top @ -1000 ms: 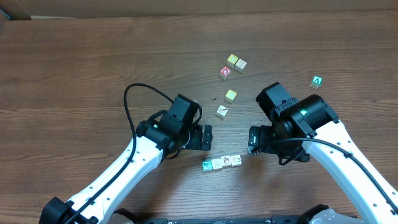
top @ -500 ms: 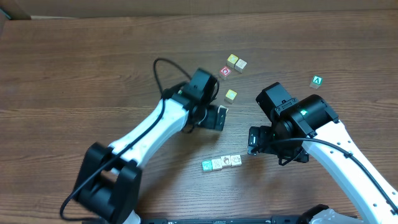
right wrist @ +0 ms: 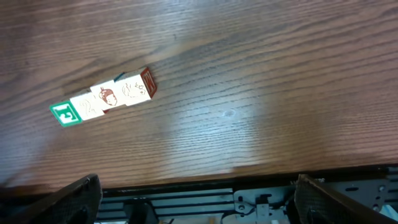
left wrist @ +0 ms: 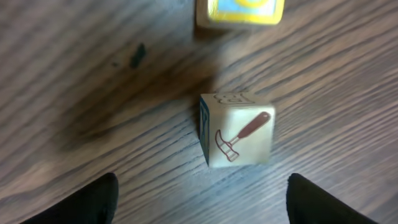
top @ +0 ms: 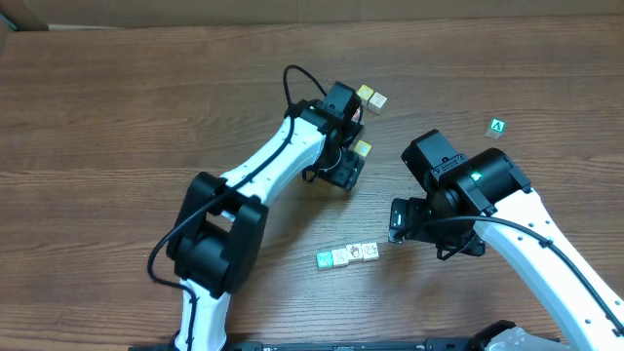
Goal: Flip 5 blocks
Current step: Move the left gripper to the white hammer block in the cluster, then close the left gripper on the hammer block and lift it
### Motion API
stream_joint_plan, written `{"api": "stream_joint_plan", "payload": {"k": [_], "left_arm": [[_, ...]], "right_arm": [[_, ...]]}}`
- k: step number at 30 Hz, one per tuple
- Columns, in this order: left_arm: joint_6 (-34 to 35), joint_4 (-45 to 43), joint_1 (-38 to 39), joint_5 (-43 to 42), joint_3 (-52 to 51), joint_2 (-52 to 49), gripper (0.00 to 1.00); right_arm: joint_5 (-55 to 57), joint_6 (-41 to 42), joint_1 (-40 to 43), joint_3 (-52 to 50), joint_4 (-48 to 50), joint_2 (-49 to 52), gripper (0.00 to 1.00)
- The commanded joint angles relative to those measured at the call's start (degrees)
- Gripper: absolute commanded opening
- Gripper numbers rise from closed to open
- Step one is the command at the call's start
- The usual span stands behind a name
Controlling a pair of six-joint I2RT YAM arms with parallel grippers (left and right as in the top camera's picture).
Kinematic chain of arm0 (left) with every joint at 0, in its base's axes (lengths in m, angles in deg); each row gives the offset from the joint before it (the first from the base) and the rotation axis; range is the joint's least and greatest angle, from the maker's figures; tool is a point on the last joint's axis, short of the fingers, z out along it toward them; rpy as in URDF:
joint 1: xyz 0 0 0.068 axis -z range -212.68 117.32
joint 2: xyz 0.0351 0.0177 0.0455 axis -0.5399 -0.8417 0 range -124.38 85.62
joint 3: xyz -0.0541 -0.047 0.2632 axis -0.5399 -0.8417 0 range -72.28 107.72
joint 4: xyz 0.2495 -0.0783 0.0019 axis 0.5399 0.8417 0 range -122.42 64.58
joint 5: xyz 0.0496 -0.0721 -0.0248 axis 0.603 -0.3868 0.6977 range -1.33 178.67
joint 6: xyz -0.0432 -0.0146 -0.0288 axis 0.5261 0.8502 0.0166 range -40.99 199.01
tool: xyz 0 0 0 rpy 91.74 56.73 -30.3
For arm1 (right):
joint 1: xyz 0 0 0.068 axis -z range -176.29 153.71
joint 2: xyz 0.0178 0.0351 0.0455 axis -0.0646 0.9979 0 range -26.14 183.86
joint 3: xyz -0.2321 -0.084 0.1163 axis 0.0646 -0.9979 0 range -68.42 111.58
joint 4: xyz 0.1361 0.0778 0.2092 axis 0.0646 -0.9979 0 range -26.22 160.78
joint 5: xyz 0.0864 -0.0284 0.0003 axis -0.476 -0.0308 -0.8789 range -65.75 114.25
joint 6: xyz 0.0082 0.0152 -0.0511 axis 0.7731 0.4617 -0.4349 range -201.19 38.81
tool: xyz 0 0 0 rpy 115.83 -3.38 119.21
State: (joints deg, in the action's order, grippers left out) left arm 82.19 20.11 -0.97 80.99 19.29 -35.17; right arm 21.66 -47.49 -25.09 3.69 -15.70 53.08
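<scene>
The pale wooden cube with a brown hammer printed on it (left wrist: 237,132) sits mid-frame in the left wrist view, on the brown wood-grain table (left wrist: 93,74), just below a yellow-topped cube (left wrist: 239,9). The left gripper (left wrist: 208,202) straddles it, fingers apart and not touching, seemingly lined up to pinch and flip it. At lower centre overhead lies a touching row of small picture cubes (right wrist: 102,99). The right gripper (right wrist: 199,200) hangs beside them, spread wide and empty, probably waiting.

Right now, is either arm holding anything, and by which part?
Nothing is held. The left end effector stands open over the hammer block, its fingers clear of it; the right end effector is open too.
</scene>
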Motion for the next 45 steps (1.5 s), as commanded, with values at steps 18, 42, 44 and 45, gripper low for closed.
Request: {"api": "stream_joint_plan", "payload": {"k": [18,42,44,45], "left_arm": [[-5.79,-3.74,-0.02,-6.10,1.22,-1.79,0.56],[-5.25,-4.57,0.61,-6.99,1.11,-3.48,0.44],[-4.83,-4.57,0.57,-6.97,1.11,-4.11,0.43],[-4.63,-4.57,0.57,-6.97,1.11,-4.26,0.42]], "right_arm": [[0.09,0.96,1.22,1.42,0.85,-1.22,1.00],[-0.11,0.96,1.22,1.42,0.83,-1.22,1.00],[-0.11,0.98,1.22,1.42,0.85,-1.22,1.00],[-0.11,0.96,1.22,1.42,0.87,-1.22,1.00]]}}
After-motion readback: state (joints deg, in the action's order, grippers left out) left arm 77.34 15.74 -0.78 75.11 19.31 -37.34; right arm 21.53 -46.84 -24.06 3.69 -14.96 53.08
